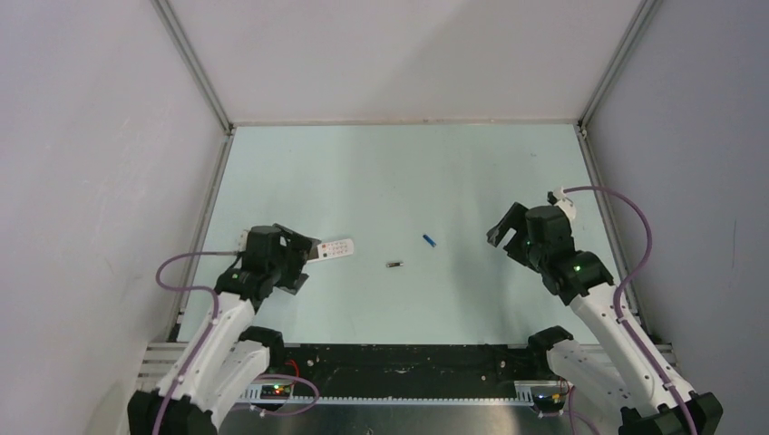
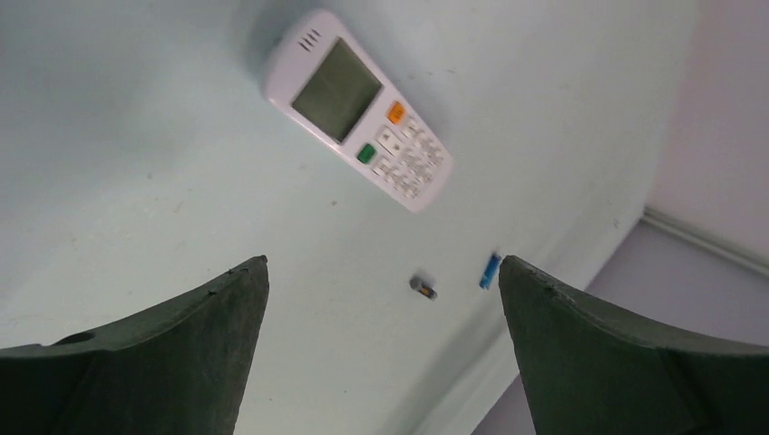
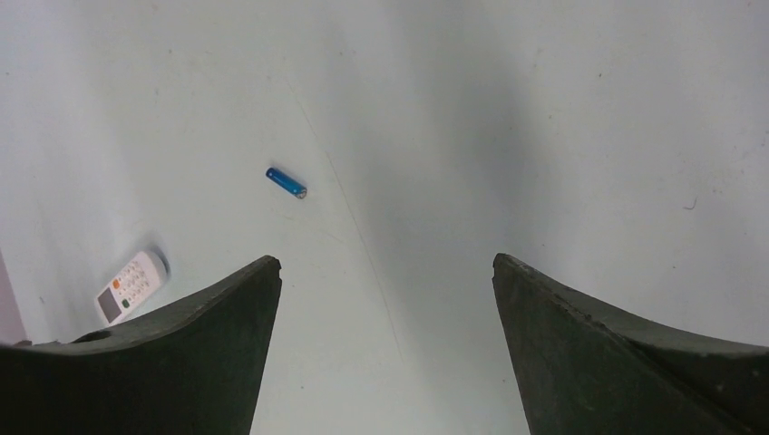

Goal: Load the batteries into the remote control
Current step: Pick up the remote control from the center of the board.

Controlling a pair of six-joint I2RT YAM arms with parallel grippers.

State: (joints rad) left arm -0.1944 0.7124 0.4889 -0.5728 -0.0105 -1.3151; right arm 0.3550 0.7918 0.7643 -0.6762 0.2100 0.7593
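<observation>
left tool (image 2: 383, 263) apart, empty, by remote control (image 2: 358, 109) | right tool (image 3: 385, 261) apart, empty | blue battery (image 3: 287, 182) near desk (image 1: 363, 172) centre: straddle crosswise, descend flush, close gently; may roll

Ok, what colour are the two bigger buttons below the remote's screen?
Orange button and green button; clearest in the left wrist view.

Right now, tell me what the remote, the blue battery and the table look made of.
Remote: white plastic by the look, smooth moulded shell with slight sheen, rounded corners.
Blue battery: probably a metal cell in a glossy blue wrap; a greyish end cap shows.
Table: pale, matt, hard sheet with faint scuffs; whether laminate or painted board, cannot tell.
</observation>
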